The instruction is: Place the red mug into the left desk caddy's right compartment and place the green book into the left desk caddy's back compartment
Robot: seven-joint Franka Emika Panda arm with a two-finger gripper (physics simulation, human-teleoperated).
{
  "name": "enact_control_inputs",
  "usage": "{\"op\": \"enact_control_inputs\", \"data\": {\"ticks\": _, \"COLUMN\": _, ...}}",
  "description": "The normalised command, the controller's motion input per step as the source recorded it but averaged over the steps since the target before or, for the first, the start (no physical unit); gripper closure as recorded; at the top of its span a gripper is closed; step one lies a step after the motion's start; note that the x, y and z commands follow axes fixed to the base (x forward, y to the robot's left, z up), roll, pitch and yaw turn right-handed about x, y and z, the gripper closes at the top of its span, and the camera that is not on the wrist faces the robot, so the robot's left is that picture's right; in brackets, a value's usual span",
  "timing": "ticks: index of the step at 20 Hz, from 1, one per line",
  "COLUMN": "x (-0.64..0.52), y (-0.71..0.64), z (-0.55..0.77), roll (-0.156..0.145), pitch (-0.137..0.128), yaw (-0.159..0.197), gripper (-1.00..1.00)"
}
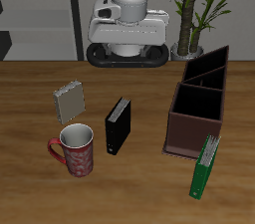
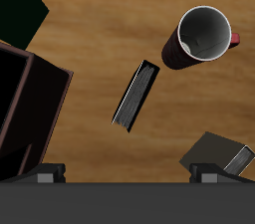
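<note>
A: Starting nearest the front edge, what holds anything?

B: One red ceramic mug with a looped handle (image 1: 77,151) stands upright on the wooden table (image 1: 30,183), mouth up. The wrist view looks straight into its pale interior (image 2: 206,35), and nothing shows inside. Its handle points toward the table's side edge, away from the books.

A: And the green one?

B: One thin bright green book (image 1: 205,166) lies just beside the front end of the long dark maroon-brown desk caddy (image 1: 198,104), touching or nearly touching its front corner. Its long axis runs from the front edge back toward the caddy, tilted slightly. It is outside the caddy, not in any section.

A: The caddy itself?

B: One caddy, long axis running front to back. Its wide squarish front compartment (image 1: 196,109) shows only black inner walls. The narrower slanted sections behind it also look bare, though their floors are partly hidden.

A: Other books?

B: Two. One thicker black book (image 1: 118,125) stands between mug and caddy, and one small grey book (image 1: 70,100) leans farther back.

A: The gripper?

B: It sits high at the back; only the fingertip edges (image 2: 45,172) show in the wrist view, set well apart with nothing between them.
</note>
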Motion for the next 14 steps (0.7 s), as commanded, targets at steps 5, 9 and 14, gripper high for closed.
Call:
{"op": "enact_control_inputs", "data": {"ticks": 5, "x": 0.16, "y": -0.13, "z": 0.03, "roll": 0.006, "pitch": -0.017, "yaw": -0.006, "gripper": -1.00}}
{"op": "enact_control_inputs", "data": {"ticks": 9, "x": 0.26, "y": -0.21, "z": -0.02, "roll": 0.033, "pitch": 0.005, "yaw": -0.002, "gripper": -1.00}}
{"op": "enact_control_inputs", "data": {"ticks": 14, "x": 0.20, "y": -0.23, "z": -0.06, "roll": 0.011, "pitch": 0.007, "yaw": -0.042, "gripper": -1.00}}
